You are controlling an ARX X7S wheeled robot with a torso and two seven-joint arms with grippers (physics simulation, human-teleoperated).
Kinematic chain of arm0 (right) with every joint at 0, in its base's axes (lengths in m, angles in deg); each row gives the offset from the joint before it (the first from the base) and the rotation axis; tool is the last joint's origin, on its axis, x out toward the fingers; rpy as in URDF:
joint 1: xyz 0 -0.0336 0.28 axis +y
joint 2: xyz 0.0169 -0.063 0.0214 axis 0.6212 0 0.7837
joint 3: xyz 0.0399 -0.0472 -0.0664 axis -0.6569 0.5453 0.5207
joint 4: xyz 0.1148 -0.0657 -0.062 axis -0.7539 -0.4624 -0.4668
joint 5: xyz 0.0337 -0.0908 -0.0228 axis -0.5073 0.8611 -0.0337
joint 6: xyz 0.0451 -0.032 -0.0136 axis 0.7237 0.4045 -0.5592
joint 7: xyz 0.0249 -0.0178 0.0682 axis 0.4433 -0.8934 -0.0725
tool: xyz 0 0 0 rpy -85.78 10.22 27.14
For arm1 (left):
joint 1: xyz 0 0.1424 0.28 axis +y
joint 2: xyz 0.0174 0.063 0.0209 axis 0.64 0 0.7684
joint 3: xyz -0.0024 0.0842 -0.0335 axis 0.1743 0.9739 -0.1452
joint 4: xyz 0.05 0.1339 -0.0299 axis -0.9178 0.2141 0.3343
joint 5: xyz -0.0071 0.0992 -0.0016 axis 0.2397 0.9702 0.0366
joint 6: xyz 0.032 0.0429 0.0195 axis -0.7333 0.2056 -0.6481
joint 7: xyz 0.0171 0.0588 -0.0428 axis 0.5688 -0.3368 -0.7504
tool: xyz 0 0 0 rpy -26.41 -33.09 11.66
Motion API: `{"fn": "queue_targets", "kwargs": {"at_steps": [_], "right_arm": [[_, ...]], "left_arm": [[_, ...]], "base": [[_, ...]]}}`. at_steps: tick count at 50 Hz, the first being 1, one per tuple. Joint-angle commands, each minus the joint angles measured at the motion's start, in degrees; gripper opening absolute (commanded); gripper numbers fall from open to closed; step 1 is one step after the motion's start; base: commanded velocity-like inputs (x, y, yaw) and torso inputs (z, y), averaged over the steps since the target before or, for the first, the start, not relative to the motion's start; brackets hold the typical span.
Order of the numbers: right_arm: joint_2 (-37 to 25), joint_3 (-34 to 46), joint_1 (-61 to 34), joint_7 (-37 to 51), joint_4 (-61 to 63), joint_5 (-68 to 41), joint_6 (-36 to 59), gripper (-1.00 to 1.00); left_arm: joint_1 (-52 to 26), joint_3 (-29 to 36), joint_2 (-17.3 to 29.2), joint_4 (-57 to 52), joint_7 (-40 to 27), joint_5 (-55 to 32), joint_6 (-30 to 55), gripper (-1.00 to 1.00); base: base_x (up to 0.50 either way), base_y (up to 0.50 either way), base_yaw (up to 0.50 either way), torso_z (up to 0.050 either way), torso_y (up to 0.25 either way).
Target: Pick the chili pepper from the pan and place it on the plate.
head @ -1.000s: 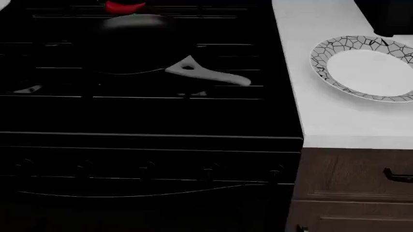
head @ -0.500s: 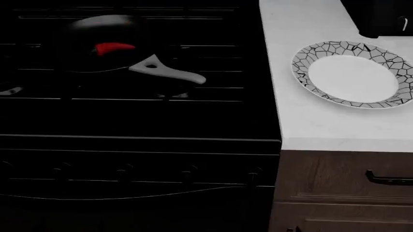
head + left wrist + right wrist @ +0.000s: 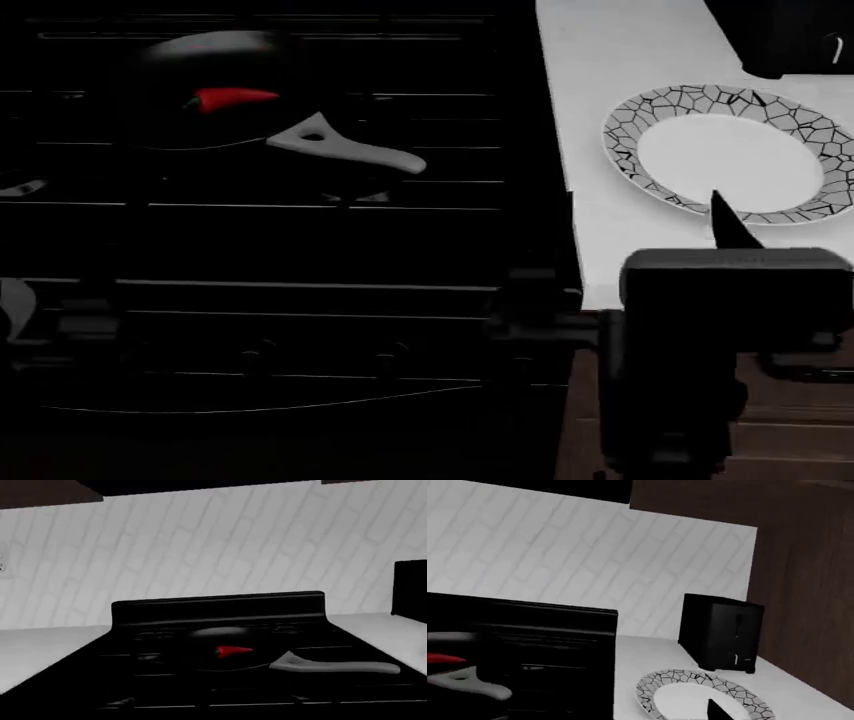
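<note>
We see little of our own body here. At the lower right of the head view our right arm [image 3: 707,350] shows as a boxy matte-black block with rounded corners, set on a narrower black column. A slim, pointed black fingertip [image 3: 727,222] rises above it. Dark, blocky shapes at the lower left and lower centre blur into the blackness, with one pale grey curved piece at the left edge.
</note>
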Motion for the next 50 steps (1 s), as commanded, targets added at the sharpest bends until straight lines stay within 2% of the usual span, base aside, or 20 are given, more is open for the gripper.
{"fn": "queue_targets", "kwargs": {"at_steps": [1, 3, 5, 8, 9, 10, 11, 12, 14, 15, 17, 21, 26, 34, 38, 50], "right_arm": [[-2.5, -1.0, -27.5, -3.2, 24.8, -0.6, 36.9, 1.00], [-1.6, -2.2, -33.9, -4.8, 26.1, -1.9, 44.8, 1.00], [-2.8, -0.9, -38.9, -4.5, 25.6, -2.0, 47.0, 1.00], [-4.1, -2.1, -45.3, -1.7, 19.7, -8.4, 47.6, 1.00], [-5.9, -2.8, -48.7, 2.3, 15.7, -16.0, 47.6, 1.00], [-7.9, -5.7, -50.6, 10.9, 11.7, -24.6, 47.6, 1.00], [-10.4, -7.3, -53.2, 19.5, 6.4, -33.2, 47.6, 1.00], [-11.4, -7.5, -55.0, 28.1, 4.3, -41.7, 47.6, 1.00], [-12.4, -6.4, -57.8, 31.9, 0.1, -56.2, 47.3, 1.00], [-13.1, -4.8, -59.5, 31.7, -1.7, -55.9, 46.9, 1.00], [-13.6, -3.4, -61.5, 31.4, -5.2, -55.0, 45.9, 1.00], [-13.7, -0.5, -63.0, 29.5, -8.0, -54.5, 44.2, 1.00], [-15.4, 4.8, -63.5, 27.3, -12.1, -50.1, 39.6, 1.00], [-16.0, 9.1, -64.3, 23.9, -16.0, -47.2, 34.8, 1.00], [-15.6, 9.7, -63.4, 23.5, -17.5, -46.1, 32.6, 1.00], [-15.9, 9.8, -61.4, 23.6, -18.7, -46.3, 32.4, 1.00]], "left_arm": [[-27.9, -2.8, 3.8, -23.6, 1.8, -4.8, 41.7, 1.00], [-32.6, -2.7, 4.8, -23.8, 0.7, -6.7, 45.1, 1.00], [-34.8, -4.7, 7.8, -23.5, -6.4, -17.7, 45.1, 1.00], [-46.3, -9.8, 16.6, -14.1, -31.8, -43.5, 45.1, 1.00], [-49.2, -10.0, 18.0, -11.6, -40.3, -52.1, 45.0, 1.00], [-51.2, -9.3, 18.7, -9.6, -46.7, -60.7, 44.8, 1.00], [-53.1, -8.2, 19.5, -7.7, -47.7, -69.3, 44.6, 1.00], [-54.2, -7.9, 19.5, -4.9, -49.3, -73.3, 44.4, 1.00], [-55.9, -7.9, 19.3, -0.5, -50.7, -74.1, 43.4, 1.00], [-56.8, -5.1, 20.2, -0.2, -48.5, -70.1, 42.4, 1.00], [-58.4, -4.5, 19.8, 3.8, -47.9, -69.8, 41.7, 1.00], [-61.4, 1.0, 21.0, 9.3, -44.3, -63.2, 39.6, 1.00], [-62.5, 3.1, 20.8, 13.8, -43.0, -61.0, 38.4, 1.00], [-61.9, 3.2, 20.4, 16.0, -42.8, -61.1, 37.0, 1.00], [-61.6, 3.7, 21.0, 15.1, -45.2, -60.0, 37.2, 1.00], [-60.2, 4.4, 20.9, 15.6, -44.4, -60.8, 35.8, 1.00]], "base": [[0.00, 0.00, 0.00, 0.000, 0.000], [0.00, 0.00, 0.00, 0.000, 0.000], [0.00, 0.00, 0.00, 0.000, 0.000], [0.00, 0.00, 0.00, 0.000, 0.000], [0.00, 0.00, 0.00, 0.000, 0.000], [0.00, 0.00, 0.00, 0.000, 0.000], [0.00, 0.00, 0.00, 0.000, 0.000], [0.00, 0.00, 0.00, 0.000, 0.000], [0.00, 0.00, 0.00, 0.000, 0.000], [0.00, 0.00, 0.00, 0.000, 0.000], [0.00, 0.00, 0.00, 0.000, 0.000], [0.00, 0.00, 0.00, 0.000, 0.000], [0.00, 0.00, 0.00, 0.000, 0.000], [0.00, 0.00, 0.00, 0.000, 0.000], [0.00, 0.00, 0.00, 0.000, 0.000], [0.00, 0.21, 0.00, 0.000, 0.000]]}}
